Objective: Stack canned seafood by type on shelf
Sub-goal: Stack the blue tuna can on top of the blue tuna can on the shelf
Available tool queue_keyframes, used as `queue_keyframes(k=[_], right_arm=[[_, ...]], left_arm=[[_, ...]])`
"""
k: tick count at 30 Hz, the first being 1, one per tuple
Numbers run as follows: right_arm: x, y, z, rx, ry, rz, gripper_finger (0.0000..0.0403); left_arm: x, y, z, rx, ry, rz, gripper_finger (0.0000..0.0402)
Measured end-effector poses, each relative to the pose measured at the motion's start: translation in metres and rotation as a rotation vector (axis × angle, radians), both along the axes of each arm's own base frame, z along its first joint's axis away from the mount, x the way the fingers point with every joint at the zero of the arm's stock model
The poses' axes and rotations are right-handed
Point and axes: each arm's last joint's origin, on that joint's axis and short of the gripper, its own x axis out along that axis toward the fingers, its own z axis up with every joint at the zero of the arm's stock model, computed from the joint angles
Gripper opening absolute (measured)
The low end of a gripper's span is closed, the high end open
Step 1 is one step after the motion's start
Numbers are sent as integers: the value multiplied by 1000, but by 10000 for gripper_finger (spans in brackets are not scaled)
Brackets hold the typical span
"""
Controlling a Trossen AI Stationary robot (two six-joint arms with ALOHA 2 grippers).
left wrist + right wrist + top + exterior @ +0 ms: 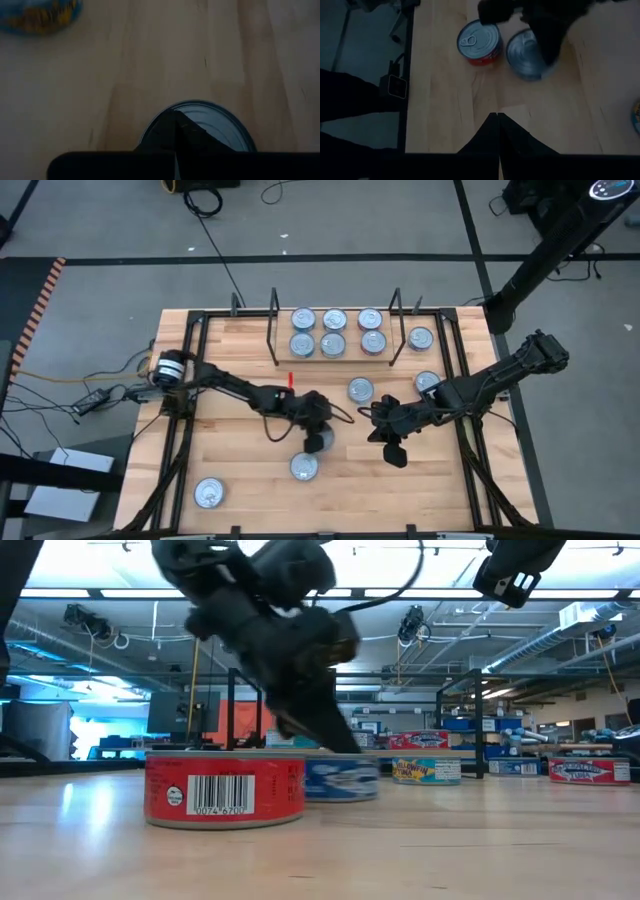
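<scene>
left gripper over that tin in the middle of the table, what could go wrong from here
The left gripper is down on a blue-labelled tin, and the red-labelled tin sits close beside it. A sideways drag could knock that neighbour. The left wrist view shows the fingers closed together over the lid rather than around the rim, so the tin may get pushed instead of gripped. The right gripper hangs nearby above the table; the arms could collide if both move inward.

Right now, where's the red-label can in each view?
High view: red-label can at lower centre, just below the left hand.
Low view: foreground, left of centre.
Left wrist view: not in it.
Right wrist view: upper middle.
Shared landmark: the blue can at the left hand, right beside the red one.
</scene>
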Motion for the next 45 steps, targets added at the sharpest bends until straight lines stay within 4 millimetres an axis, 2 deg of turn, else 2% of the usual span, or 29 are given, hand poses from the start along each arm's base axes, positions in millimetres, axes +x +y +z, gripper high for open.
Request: queue_keyframes(k=[4,7,11,14,17,20,23,29,35,40,45], right_arm=[[-1,0,-1,-7,17,0,3],[-2,-1,-2,-12,30,1,3],[-1,-1,-1,-24,13,19,3],[4,0,-3,-47,-8,45,3],[14,2,-11,-66,-13,61,3],[28,7,-25,-92,-26,80,3],[46,14,-43,-114,-45,96,3],[74,20,-84,-156,-54,107,3],[85,23,-120,-219,11,104,3],[88,23,-134,-228,33,102,3],[91,15,-134,-264,25,50,3]], left_arm=[[17,11,10,47,-27,-12,0],[23,22,29,71,-92,5,0],[10,33,63,71,-188,30,0],[-9,36,62,57,-214,25,0],[-28,40,53,-10,-291,15,0],[-45,44,34,-55,-352,36,0],[-54,50,22,-53,-379,56,0],[-54,57,-3,-12,-314,44,0],[-50,57,-22,-25,-296,23,0],[-47,55,-35,-34,-282,17,0],[-46,55,-37,-32,-282,16,0]])
